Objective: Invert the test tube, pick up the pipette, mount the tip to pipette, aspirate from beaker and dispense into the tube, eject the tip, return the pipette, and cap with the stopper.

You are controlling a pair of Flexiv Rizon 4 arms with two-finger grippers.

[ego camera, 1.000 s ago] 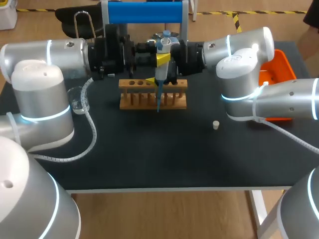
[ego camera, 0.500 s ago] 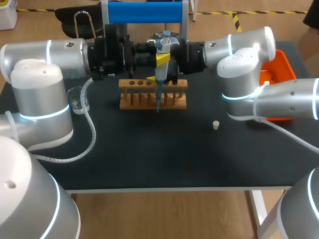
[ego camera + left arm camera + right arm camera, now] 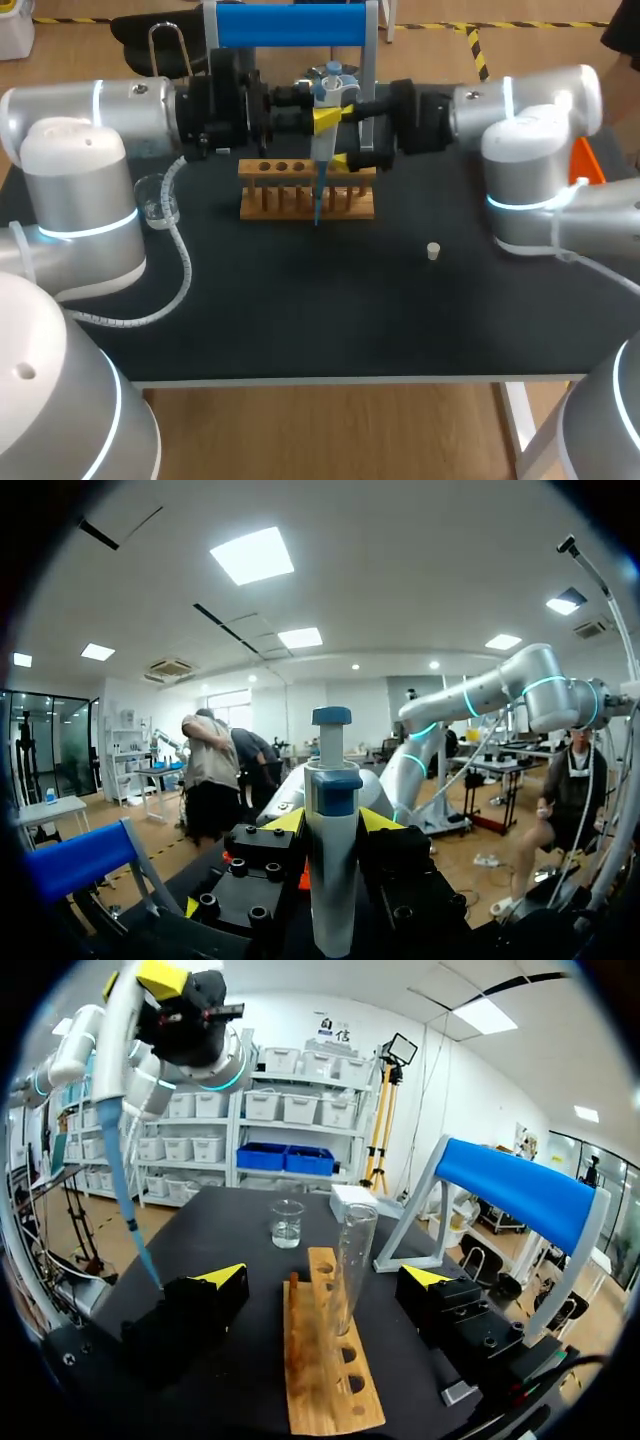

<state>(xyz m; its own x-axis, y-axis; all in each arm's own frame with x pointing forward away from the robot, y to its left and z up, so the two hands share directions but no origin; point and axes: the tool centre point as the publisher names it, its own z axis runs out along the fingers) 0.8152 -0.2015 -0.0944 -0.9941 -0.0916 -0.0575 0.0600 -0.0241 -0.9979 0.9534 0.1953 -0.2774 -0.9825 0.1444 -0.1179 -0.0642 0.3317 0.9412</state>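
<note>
Head view has the left gripper [image 3: 322,115] at the upper middle of the frame, its jaws closed on the body of the pipette [image 3: 322,140]. The pipette hangs upright there. Its blue tip [image 3: 318,205] points down just in front of the wooden test tube rack [image 3: 300,200], and this view cannot settle whether the tip touches the table.

The right gripper [image 3: 352,135] comes in from the right and sits at the rack's right end, just beside the pipette. Its jaws stand wide open. The glass beaker [image 3: 157,198] is at the middle left, well apart from the rack. The small pale stopper [image 3: 433,251] lies alone on the black table [image 3: 300,320], right of centre.

Left wrist view shows the pipette [image 3: 333,880] standing between this gripper's [image 3: 333,820] yellow tips, one pressed against each side.

Right wrist view shows the right gripper [image 3: 322,1280] spread wide, its fingers [image 3: 222,1282] straddling the rack [image 3: 325,1380] and touching nothing. The test tube [image 3: 352,1255] stands upright in the rack between those fingers, clear of both. The beaker [image 3: 286,1222] sits on the table ahead of the rack. Beyond one finger, the pipette [image 3: 118,1100] hangs from the left gripper [image 3: 185,1005], its blue tip [image 3: 140,1240] slanting down toward the table beside that finger.
</note>
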